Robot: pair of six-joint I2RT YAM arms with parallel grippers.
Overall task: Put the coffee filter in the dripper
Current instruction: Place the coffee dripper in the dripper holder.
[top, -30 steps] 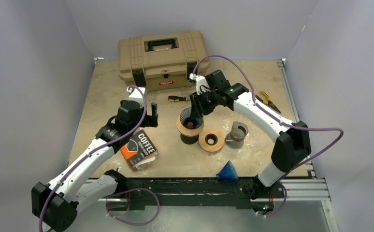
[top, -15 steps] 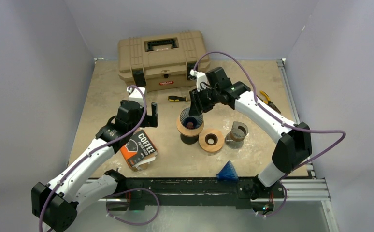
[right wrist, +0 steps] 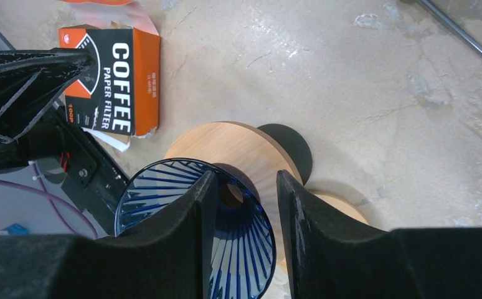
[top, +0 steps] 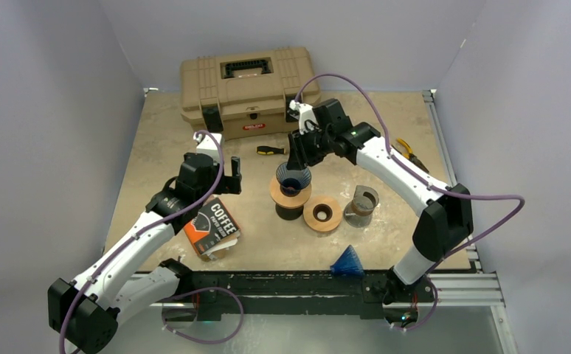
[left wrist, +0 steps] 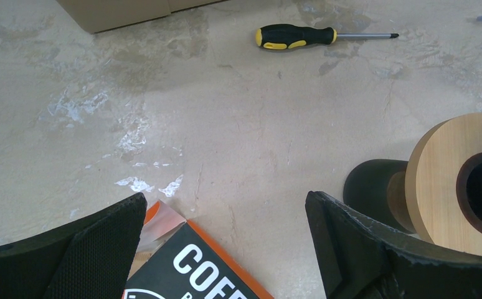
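Two-finger left gripper (left wrist: 225,205) wide; right gripper (right wrist: 245,180) pinches blue ribbed dripper (right wrist: 164,193) rim. White paper filter (right wrist: 109,138) likely flimsy; pinch exposed edge.

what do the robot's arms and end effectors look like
The left arm and right arm have white links with black joints. A purple cable loops along each. The right arm shows a small green light. The left end effector and right end effector each have two black, rough-textured fingers.
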